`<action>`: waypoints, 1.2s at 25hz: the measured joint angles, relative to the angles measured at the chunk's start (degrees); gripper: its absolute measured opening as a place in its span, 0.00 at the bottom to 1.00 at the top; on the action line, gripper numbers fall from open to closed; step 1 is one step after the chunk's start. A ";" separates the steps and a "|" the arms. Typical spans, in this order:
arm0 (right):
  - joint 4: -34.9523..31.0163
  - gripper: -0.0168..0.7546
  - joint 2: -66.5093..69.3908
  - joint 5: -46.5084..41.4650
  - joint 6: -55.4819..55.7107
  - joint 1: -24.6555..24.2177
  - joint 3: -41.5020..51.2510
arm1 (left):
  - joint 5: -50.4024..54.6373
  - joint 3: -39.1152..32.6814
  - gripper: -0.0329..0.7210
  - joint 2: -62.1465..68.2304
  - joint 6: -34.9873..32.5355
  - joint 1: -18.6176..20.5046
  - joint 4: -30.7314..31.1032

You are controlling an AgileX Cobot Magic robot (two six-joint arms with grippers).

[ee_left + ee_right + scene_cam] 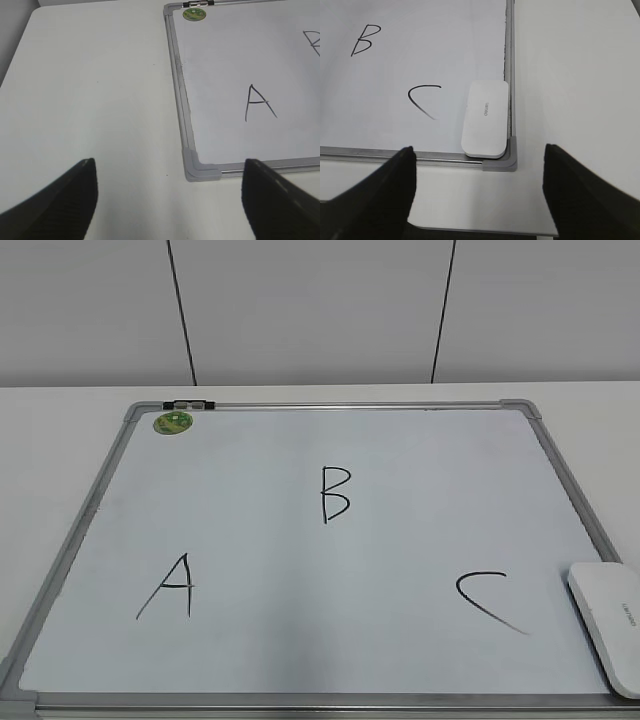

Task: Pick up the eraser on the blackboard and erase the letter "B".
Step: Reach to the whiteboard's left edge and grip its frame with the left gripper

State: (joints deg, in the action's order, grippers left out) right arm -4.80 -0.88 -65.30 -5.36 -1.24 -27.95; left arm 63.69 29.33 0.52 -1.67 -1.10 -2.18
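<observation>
The blackboard (250,660) is a white dry-erase board with a grey frame, flat on the table. The black letter "B" (334,494) is at its middle, with "A" (170,588) at front left and "C" (487,601) at front right. The white eraser (610,623) lies in the board's front right corner; it also shows in the right wrist view (485,119). My right gripper (479,192) is open and empty, above the table in front of that corner. My left gripper (169,197) is open and empty, off the board's front left corner (200,167). Neither gripper shows in the exterior view.
A small round green magnet (172,422) sits at the board's back left corner, next to a black and silver clip (189,403) on the frame. White table (90,100) lies left of the board and also right of it (575,80). The table's front edge (485,231) is near.
</observation>
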 joint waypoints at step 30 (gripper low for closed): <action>0.00 0.78 0.00 0.00 0.00 0.00 0.00 | -10.58 7.35 0.92 21.26 0.00 0.00 -0.55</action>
State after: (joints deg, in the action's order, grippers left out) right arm -4.80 -0.88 -65.30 -5.36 -1.24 -27.95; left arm 53.11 36.68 21.78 -1.67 -1.10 -2.73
